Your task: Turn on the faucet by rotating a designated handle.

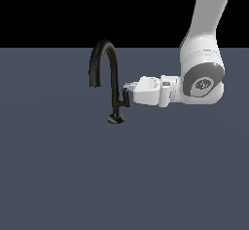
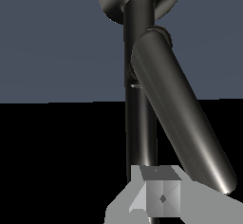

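The black faucet point(image 1: 111, 73) stands on the grey floor, its arched spout curving to the exterior view's left above a small round base disc point(image 1: 115, 119). The short handle point(image 1: 125, 98) sticks out from the stem on the exterior view's right. My gripper point(image 1: 128, 86) lies horizontal and reaches in from the right, with its fingertips at the handle's upper end. In the wrist view the stem point(image 2: 140, 109) and the slanted handle rod point(image 2: 182, 123) fill the middle. The gripper point(image 2: 159, 197) shows as one closed block just in front of them, shut with nothing between its fingers.
The flat grey floor point(image 1: 58, 165) spreads around the faucet. The white arm point(image 1: 202, 73) comes down from the upper right in the exterior view. Nothing else stands in the scene.
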Controlling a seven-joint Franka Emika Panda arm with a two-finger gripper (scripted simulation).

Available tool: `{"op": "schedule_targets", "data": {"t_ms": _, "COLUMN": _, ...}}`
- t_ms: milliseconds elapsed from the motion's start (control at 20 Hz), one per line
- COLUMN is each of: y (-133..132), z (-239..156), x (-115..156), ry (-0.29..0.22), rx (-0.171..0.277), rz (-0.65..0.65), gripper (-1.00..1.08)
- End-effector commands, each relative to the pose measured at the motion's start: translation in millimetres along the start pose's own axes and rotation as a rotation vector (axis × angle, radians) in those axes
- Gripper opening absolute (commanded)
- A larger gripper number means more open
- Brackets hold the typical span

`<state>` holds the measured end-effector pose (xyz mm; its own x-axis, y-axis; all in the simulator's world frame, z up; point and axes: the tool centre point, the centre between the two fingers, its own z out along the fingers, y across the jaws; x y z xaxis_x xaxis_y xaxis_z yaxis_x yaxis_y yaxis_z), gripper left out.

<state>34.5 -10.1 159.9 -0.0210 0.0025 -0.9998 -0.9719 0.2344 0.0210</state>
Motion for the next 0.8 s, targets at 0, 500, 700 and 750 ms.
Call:
{"op": "schedule_targets", "data": {"t_ms": 0, "y": 12, "z": 0, "x": 8, "ry": 0.0, "rx": -0.004, "rz": 0.011, "gripper": -1.0}}
{"op": "schedule_targets", "data": {"t_ms": 500, "y": 52, "z": 0, "x": 23, "ry": -0.002, "rx": -0.008, "rz": 0.015, "gripper": -1.0}}
{"op": "schedule_targets", "data": {"t_ms": 700, "y": 46, "z": 0, "x": 24, "ry": -0.003, "rx": -0.004, "rz": -0.005, "gripper": -1.0}}
{"op": "schedule_targets", "data": {"t_ms": 750, "y": 49, "z": 0, "x": 31, "ry": -0.003, "rx": -0.004, "rz": -0.003, "gripper": -1.0}}
